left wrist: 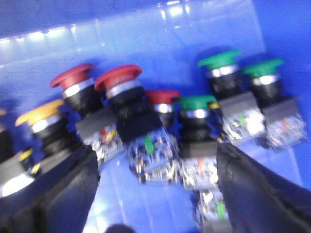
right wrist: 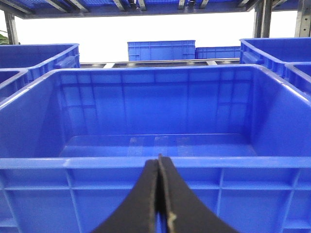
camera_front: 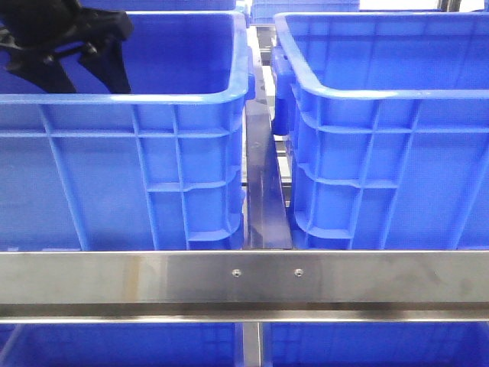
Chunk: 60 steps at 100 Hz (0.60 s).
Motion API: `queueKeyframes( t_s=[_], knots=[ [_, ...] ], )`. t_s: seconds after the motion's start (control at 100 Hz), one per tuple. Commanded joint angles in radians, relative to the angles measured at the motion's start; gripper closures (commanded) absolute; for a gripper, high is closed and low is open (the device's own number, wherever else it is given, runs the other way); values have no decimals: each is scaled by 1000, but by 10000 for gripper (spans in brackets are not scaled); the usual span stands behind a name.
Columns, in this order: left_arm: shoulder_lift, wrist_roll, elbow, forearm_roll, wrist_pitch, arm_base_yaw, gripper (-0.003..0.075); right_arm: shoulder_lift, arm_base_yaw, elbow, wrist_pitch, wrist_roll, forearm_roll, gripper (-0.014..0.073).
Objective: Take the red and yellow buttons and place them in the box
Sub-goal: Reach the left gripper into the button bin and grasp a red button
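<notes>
- Buttons lie in a loose heap on the floor of the left crate [camera_front: 114, 153], seen only in the left wrist view: two red mushroom-head buttons [left wrist: 118, 77] side by side, a third red one [left wrist: 163, 97] half buried behind them, a yellow button [left wrist: 40, 112] next to the reds near one finger, green buttons [left wrist: 218, 59] beyond.
- Left gripper [left wrist: 158, 194] hangs over the heap, jaws spread wide, nothing between them; the reds sit roughly in the gap. View is blurred, so contact cannot be judged.
- Right gripper [right wrist: 159, 204] has its fingers pressed together, empty, held just outside the rim of the box [right wrist: 155, 162], whose interior shows no parts.
- Handling estimate: each unit is a rigid cap on a dark collar with a blocky contact body behind. Likely light, hard, not fragile. Domed caps look smooth and would probably slip or pop out of a pinch.
- Suggested hold: across the dark collar or the squarer body below the cap, not the cap edge.
- Risk: units lie touching and tilted; closing on one may drag or snag a neighbour.
</notes>
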Motion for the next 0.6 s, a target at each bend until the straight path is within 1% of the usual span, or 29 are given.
queueKeyframes(
  t_s=[0.0, 0.29, 0.59],
  knots=[
    [-20, -11, -48, -15, -45, -10, 229, -23, 2, -19, -82, -2, -1, 662],
    [53, -13, -53, -15, -63, -10, 229, -23, 2, -19, -82, -2, -1, 662],
    [86, -13, -53, -15, -80, -10, 229, -23, 2, -19, -82, -2, -1, 662]
  ],
)
